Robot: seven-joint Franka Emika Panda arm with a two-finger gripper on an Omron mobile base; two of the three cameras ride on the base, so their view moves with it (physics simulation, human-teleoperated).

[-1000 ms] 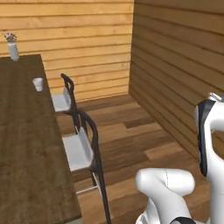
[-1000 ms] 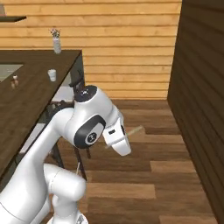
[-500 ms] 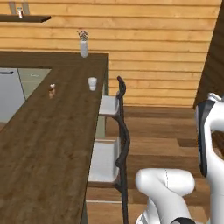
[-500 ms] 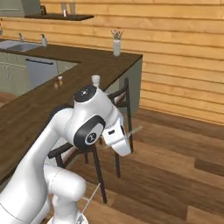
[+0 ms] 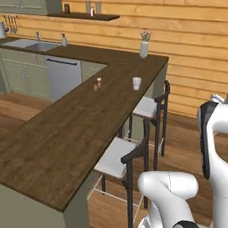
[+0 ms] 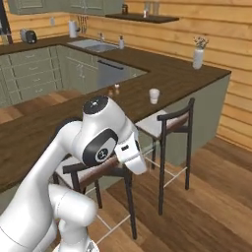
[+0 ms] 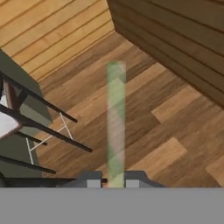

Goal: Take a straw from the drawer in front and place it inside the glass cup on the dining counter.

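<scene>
In the hand view my gripper (image 7: 115, 180) is shut on a pale green translucent straw (image 7: 116, 118), which sticks out straight ahead of the fingertips over the wood floor. The glass cup (image 5: 136, 83) (image 6: 154, 96) stands upright on the dining counter (image 5: 67, 133) (image 6: 172, 81), near the counter's stool-side edge and well ahead of the arm. My arm is folded close to the base, away from the counter. The drawer is out of view.
Two dark-framed stools (image 5: 129, 158) (image 6: 167, 123) stand along the counter's near side, between me and the cup. Two small shakers (image 5: 97, 83) sit left of the cup, a white vase (image 5: 144, 46) at the far corner. Sink (image 6: 96, 45) and green cabinets at back left.
The whole picture has swung as the base turned, bringing the counter, the stools and the kitchen behind them into fuller view. The straw stays in the shut gripper.
</scene>
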